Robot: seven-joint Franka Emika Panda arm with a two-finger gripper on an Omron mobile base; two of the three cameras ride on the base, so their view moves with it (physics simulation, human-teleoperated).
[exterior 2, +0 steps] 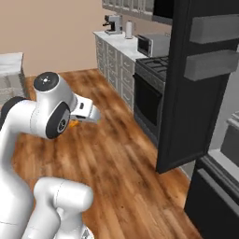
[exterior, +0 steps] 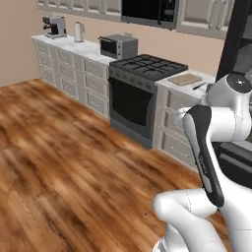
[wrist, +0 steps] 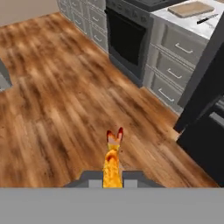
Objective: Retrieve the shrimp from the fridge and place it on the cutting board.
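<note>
Over the wooden floor (wrist: 65, 109), tool (wrist: 112, 180) grips shrimp (wrist: 113, 159), seemingly tail-forward.

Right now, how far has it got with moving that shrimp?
Fetched: the shrimp is out of the fridge, pinched in the shut end effector above the wood floor. Left: carry it to the cutting board beside the stove and set it down; the fridge door stands open.

A toaster oven (exterior: 118, 46) sits left of the black stovetop (exterior: 148, 67).
</note>
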